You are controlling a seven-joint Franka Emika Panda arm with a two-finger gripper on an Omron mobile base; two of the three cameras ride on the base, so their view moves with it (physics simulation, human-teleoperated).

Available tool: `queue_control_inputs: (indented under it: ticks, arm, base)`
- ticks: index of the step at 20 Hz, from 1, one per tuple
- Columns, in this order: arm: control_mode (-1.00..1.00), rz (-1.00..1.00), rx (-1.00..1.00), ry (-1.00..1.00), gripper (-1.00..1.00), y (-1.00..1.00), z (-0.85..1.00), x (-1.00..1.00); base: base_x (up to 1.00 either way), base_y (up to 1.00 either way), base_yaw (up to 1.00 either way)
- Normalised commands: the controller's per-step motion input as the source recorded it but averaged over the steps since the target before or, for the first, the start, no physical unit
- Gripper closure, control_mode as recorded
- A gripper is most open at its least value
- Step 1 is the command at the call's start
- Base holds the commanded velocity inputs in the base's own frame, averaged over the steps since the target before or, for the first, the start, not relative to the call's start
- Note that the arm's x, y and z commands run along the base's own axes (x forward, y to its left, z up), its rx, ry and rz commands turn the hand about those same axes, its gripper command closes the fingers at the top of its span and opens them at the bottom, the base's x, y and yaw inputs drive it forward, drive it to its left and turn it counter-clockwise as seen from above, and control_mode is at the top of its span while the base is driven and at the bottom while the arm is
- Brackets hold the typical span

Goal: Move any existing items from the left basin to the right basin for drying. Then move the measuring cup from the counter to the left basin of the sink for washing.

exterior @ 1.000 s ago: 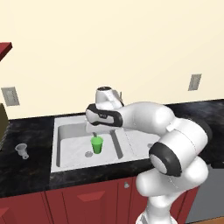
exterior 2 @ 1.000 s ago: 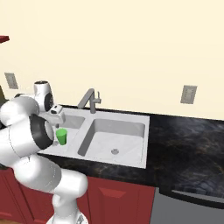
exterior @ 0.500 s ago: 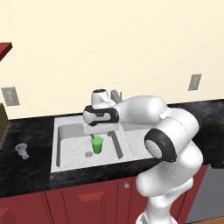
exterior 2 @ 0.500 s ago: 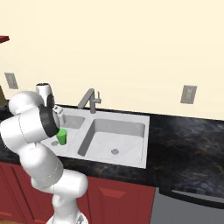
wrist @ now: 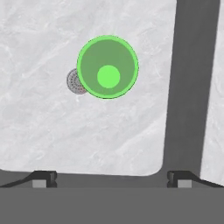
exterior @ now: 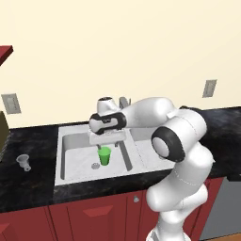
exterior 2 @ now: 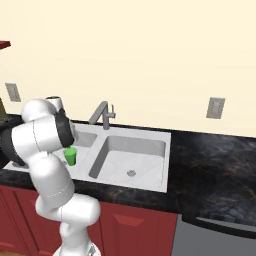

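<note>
The arm has swung in closer over the left basin [exterior: 75, 155] since a moment ago. The gripper [wrist: 109, 177] hangs above the green tumbler [wrist: 107, 67], jaws spread wide, touching nothing.

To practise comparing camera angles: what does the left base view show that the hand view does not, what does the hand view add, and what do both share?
The left base view alone takes in the measuring cup standing on the counter left of the sink, plus the right basin behind the arm. The hand view alone looks straight down into the green tumbler, showing its round floor, with the open end effector well short of it. Both show the tumbler upright in the left basin, beside the drain.
</note>
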Motion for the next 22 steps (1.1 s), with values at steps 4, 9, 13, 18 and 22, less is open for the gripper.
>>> queue_control_inputs:
  ticks: [4, 9, 13, 18, 22]
  arm:
    - [-1.00, 0.00, -0.01, 0.00, -1.00, 0.05, -0.07, 0.12]
    - [-1.00, 0.00, -0.02, 0.00, -1.00, 0.12, -0.10, 0.10]
    - [-1.00, 0.00, -0.01, 0.00, -1.00, 0.08, -0.11, 0.09]
    - [-1.00, 0.00, -0.02, 0.00, -1.00, 0.09, -0.18, 0.16]
    - [-1.00, 0.00, -0.02, 0.00, -1.00, 0.03, -0.23, 0.16]
  base:
    - [0.00, 0.00, 0.00]
    - [0.00, 0.00, 0.00]
    - [0.00, 0.00, 0.00]
    - [0.00, 0.00, 0.00]
    - [0.00, 0.00, 0.00]
